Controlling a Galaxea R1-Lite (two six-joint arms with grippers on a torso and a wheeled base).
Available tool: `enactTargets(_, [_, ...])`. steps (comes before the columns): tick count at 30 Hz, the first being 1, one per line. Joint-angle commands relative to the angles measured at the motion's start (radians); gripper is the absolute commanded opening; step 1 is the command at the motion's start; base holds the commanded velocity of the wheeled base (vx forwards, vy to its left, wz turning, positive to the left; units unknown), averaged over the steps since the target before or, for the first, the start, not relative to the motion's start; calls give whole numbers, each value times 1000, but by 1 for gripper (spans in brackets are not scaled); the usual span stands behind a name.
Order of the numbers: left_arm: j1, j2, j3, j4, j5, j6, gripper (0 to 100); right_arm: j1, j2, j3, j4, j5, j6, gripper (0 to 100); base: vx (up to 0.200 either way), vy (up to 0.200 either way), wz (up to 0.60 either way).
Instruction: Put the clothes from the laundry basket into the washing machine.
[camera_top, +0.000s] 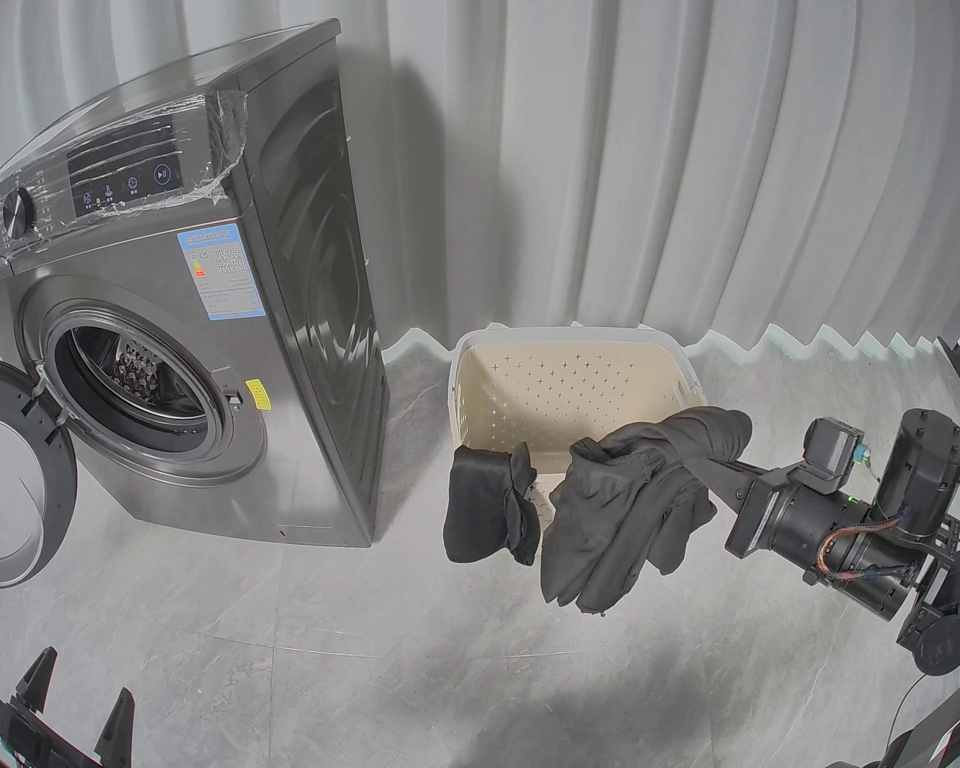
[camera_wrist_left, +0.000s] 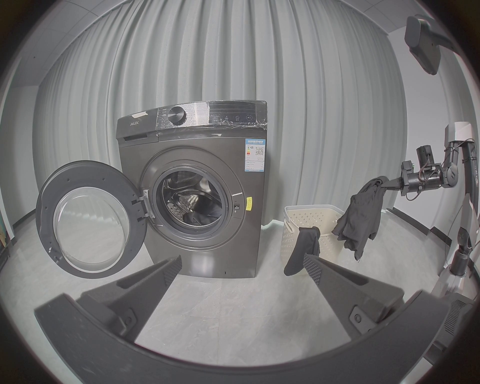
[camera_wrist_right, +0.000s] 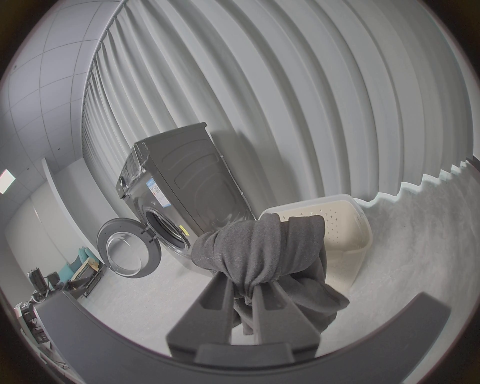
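Observation:
A grey washing machine stands at the left with its round door swung open; a dark garment lies inside the drum. A cream laundry basket sits on the floor to the machine's right. A black garment is draped over the basket's front rim. My right gripper is shut on a dark grey garment, holding it in the air above the basket's front right corner. My left gripper is open and low at the front left, with nothing between its fingers.
White pleated curtains hang behind the machine and basket. The grey stone floor stretches between my left gripper and the machine. The open door stands out to the left of the drum opening.

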Motion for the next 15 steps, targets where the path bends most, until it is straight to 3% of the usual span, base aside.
enactTargets(1, [2, -16, 15, 0, 0, 5, 100, 1, 0, 6, -30, 2, -3, 0, -200, 0, 0])
enactTargets(5, [0, -16, 15, 0, -1, 7, 100, 0, -1, 10, -53, 2, -3, 0, -200, 0, 0])
enactTargets(15, [0, -16, 15, 0, -1, 4, 100, 1, 0, 38, -54, 2, -3, 0, 0, 0, 0])
